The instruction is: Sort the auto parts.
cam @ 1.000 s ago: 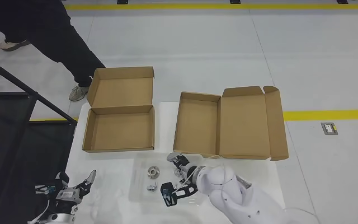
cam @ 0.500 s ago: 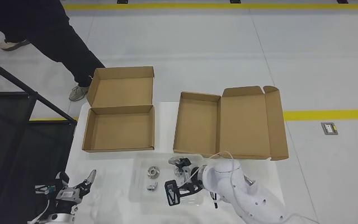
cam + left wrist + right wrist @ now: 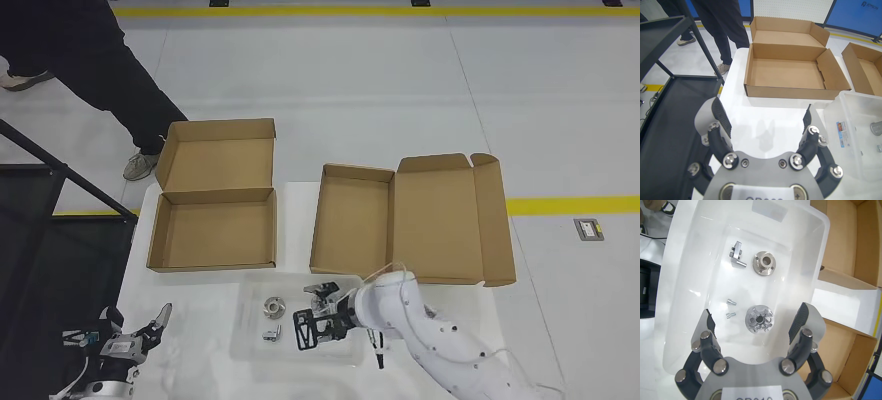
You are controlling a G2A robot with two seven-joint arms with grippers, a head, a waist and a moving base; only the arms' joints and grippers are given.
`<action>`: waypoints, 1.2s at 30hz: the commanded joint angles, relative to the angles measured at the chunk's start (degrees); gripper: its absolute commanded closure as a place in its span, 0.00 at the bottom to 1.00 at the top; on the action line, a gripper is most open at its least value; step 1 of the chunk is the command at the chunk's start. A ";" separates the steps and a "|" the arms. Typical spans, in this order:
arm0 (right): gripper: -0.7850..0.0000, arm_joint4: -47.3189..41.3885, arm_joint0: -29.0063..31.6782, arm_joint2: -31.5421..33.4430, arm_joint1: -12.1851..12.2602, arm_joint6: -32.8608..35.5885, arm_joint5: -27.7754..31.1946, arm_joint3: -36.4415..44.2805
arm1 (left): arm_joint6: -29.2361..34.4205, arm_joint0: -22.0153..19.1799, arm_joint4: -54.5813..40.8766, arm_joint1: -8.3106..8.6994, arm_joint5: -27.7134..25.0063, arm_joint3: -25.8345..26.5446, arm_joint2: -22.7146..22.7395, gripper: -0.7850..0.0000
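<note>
The round slotted part point(image 3: 759, 319) is laid flat in the clear bin point(image 3: 815, 247), just beside two small screws point(image 3: 731, 302), with a flanged hub point(image 3: 764, 263) and a bracket point(image 3: 736, 255) farther along. It's solid metal, so it's reckoned heavy-ish, rigid and a bit slick, and best pinched across the outer rim. The right hand point(image 3: 756, 313) is hung over it, spread wide, nothing held. The left hand point(image 3: 764, 108) is parked wide open and empty over the worktop point(image 3: 745, 106), beside the bin.
</note>
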State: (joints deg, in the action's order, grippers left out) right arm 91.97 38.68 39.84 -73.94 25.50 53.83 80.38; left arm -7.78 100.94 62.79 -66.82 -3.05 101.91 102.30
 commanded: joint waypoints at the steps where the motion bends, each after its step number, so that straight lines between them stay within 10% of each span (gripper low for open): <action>1: 0.00 -2.42 -0.99 -0.53 -0.65 2.14 -0.21 -1.56 | 0.00 0.00 0.00 0.00 0.00 0.00 0.00 0.00; 12: 0.06 -9.30 -3.91 -2.53 -3.05 7.56 -1.68 -8.13 | 0.00 0.00 0.00 0.00 0.00 0.00 0.00 0.00; 14: 0.22 -9.58 -4.26 -2.85 -3.32 7.57 -1.70 -8.89 | 0.00 0.00 0.00 0.00 0.00 0.00 0.00 0.00; 19: 0.06 -8.86 -4.78 -3.69 -3.81 7.44 -2.01 -10.37 | 0.00 0.00 0.00 0.00 0.00 0.00 0.00 0.00; 36: 0.03 -5.23 -4.14 -3.01 -3.81 3.12 -3.07 -10.72 | 0.00 0.00 0.00 0.00 0.00 0.00 0.00 0.00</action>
State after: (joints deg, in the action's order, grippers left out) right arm 86.47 34.37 36.70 -77.83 28.65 50.78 69.49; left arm -7.78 100.94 62.79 -66.82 -3.05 101.91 102.30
